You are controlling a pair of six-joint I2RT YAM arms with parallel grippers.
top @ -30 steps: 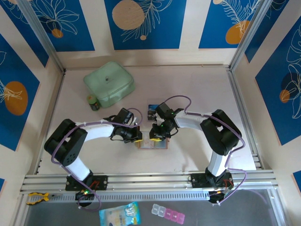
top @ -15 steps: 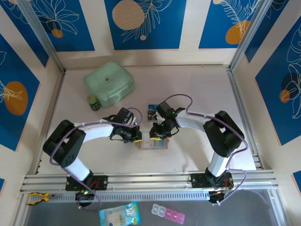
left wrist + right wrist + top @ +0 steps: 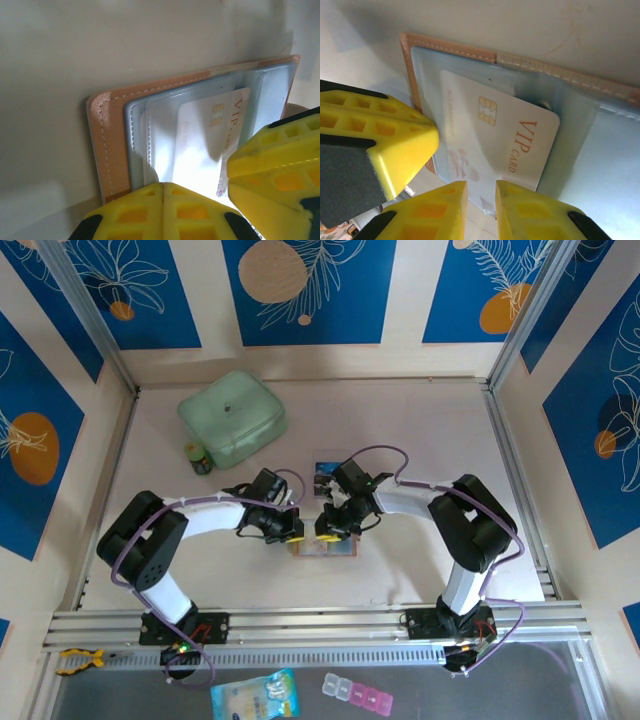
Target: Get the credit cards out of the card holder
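Find card holder (image 3: 335, 546) opened flat at mid-table, long axis running 9 to 3 o'clock in the top view, partly under both grippers. In the right wrist view, see tan stitched edge along the far side, clear sleeves inside, and a white credit card (image 3: 500, 125) on the sleeves with chip and "VIP CARD" face up. Note its long axis running roughly 1 to 7 o'clock there, skewed against the stitched edge, near edge pointing into the right gripper (image 3: 481, 192). Record jaws drawn close on that edge, narrow slit between them. Record left gripper (image 3: 162, 210) nearly closed, pads pinching the sleeve edge at the holder's left end, just beside the right gripper. Spot a loose card (image 3: 325, 478), dark blue face up, at 12 o'clock of the holder, close to it. Log green case (image 3: 232, 417) at 10 to 11 o'clock, well apart, and small jar (image 3: 198, 458) at its near-left corner. Mark bare table (image 3: 420, 440) from 1 through 3 o'clock and toward 6 o'clock as far as the rail.
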